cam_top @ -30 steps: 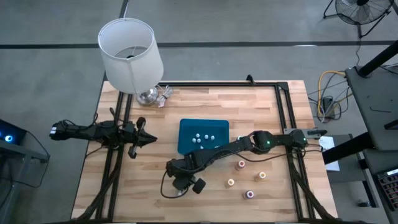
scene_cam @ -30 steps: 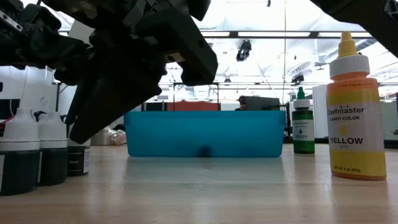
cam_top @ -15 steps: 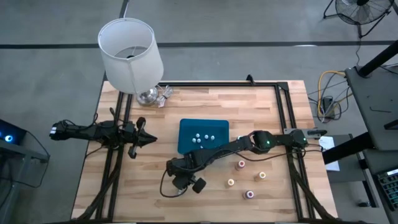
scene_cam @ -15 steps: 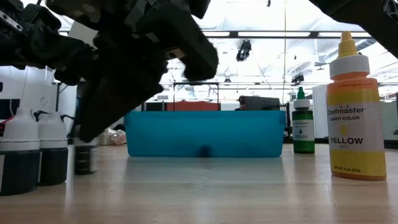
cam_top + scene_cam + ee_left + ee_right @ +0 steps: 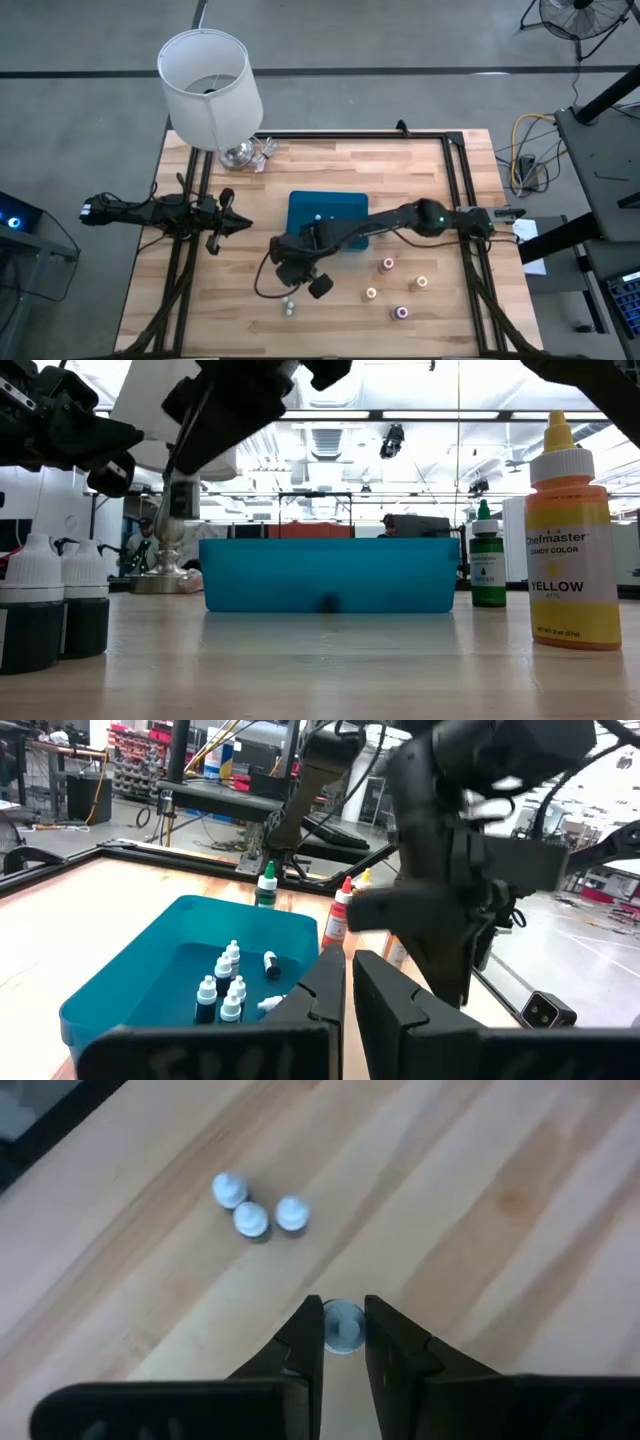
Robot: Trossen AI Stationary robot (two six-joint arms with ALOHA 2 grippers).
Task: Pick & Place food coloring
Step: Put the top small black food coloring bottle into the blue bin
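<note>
1. Left gripper (image 5: 243,226) hasn't budged, fingers pressed together, parked left of the blue tray (image 5: 300,208).
2. Right gripper (image 5: 343,1342) lifted off the table since before, pinching a white-capped food coloring bottle (image 5: 342,1326).
3. Three white-capped bottles (image 5: 251,1218) sit below; the coloured ones (image 5: 388,265) are further right.
</note>
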